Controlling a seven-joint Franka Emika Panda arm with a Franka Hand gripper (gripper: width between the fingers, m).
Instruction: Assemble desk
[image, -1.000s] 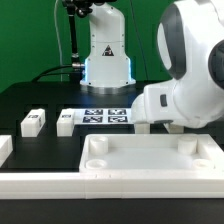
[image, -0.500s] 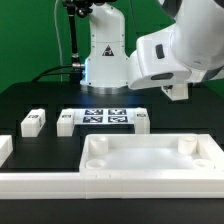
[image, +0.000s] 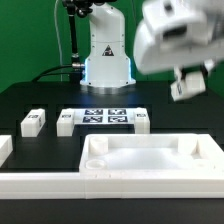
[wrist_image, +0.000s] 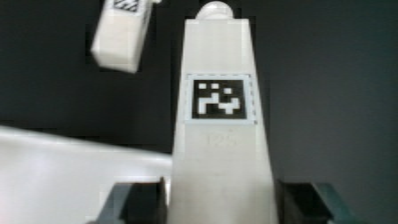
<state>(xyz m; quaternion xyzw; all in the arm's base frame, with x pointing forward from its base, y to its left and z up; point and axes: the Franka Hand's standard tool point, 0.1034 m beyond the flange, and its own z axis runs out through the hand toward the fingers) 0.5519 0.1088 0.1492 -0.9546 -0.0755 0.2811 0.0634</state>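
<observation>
The end effector (wrist_image: 217, 203) is partly closed on a short white square leg (wrist_image: 217, 130), its jaws pressing two opposite sides. It holds the leg in the air above the black surface (image: 40, 100), towards the exterior view's right. The leg carries a black-and-white square tag (wrist_image: 217, 98), a coded pattern with no readable writing or brand.

Below lies the desk panel (image: 150, 160), rim up, and the corner sockets that show look empty. Other legs (image: 67, 122) lie beside the marker board (image: 105, 117).

The step appears to be carrying a leg to the panel. The next move calls for lining its rounded tip up over a corner socket and seating it straight.
</observation>
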